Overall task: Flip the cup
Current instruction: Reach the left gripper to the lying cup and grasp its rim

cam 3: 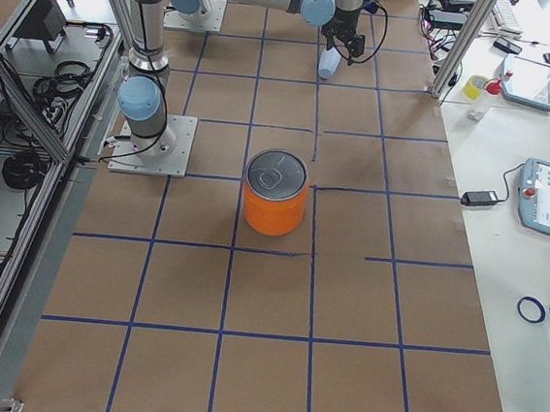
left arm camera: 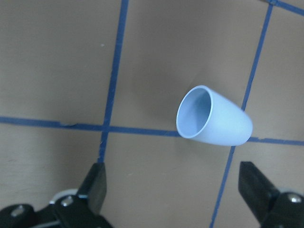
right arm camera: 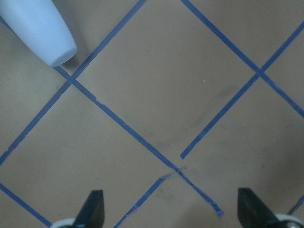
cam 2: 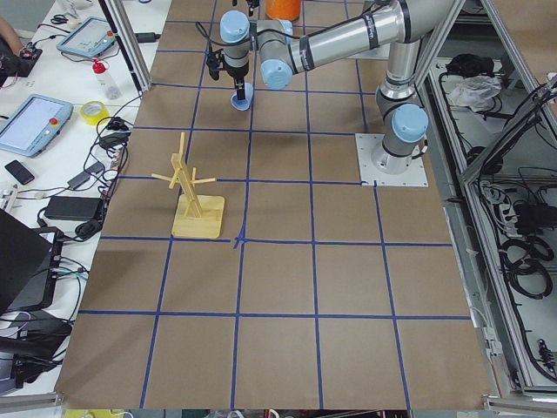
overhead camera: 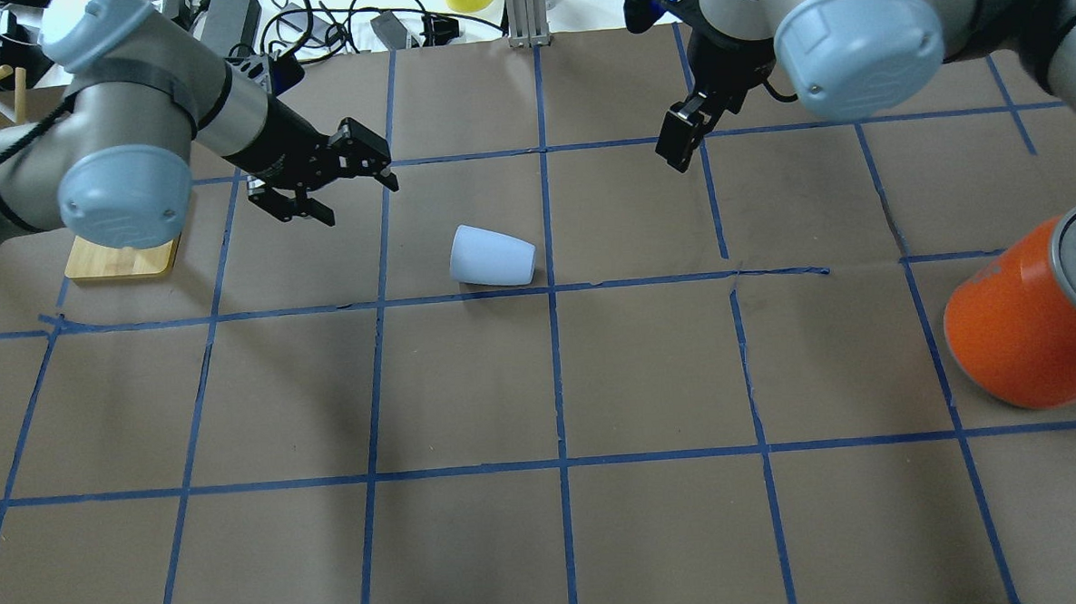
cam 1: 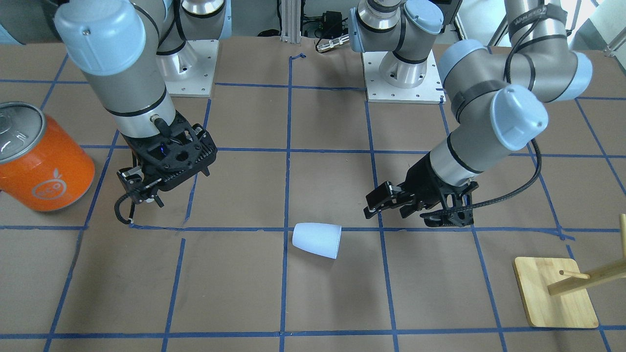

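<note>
Brown gridded table; cup on side; orange can cropped.

Open table on every side of the cup; orange can, wooden rack well apart.

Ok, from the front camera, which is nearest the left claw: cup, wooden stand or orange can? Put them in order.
1. cup, lying just beside the left claw.
2. wooden stand, at the view's lower right.
3. orange can, far off, view's left edge.
</note>
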`<move>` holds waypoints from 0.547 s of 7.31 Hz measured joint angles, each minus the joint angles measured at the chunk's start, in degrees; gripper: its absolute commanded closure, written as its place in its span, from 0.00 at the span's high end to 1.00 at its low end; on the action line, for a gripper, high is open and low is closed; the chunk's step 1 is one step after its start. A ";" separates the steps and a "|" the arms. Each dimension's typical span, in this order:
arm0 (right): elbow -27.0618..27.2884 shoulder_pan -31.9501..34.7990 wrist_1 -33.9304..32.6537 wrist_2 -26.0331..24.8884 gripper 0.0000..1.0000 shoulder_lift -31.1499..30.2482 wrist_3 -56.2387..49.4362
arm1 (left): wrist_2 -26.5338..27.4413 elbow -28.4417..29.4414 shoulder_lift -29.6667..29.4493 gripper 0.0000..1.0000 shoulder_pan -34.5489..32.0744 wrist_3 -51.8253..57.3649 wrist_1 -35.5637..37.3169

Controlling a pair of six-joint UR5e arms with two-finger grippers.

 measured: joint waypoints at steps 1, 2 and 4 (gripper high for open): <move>-0.03 -0.35 1.78 -0.17 1.00 -1.36 6.90 | -1.81 -0.36 -2.67 1.00 -1.16 -0.75 2.89; -0.32 -0.51 2.52 -0.26 1.00 -2.09 13.36 | -2.49 -0.49 -5.11 1.00 -2.71 -1.17 5.18; -1.23 -1.39 3.03 -0.29 1.00 -2.84 22.45 | -2.83 -0.50 -9.56 1.00 -5.50 -2.45 9.70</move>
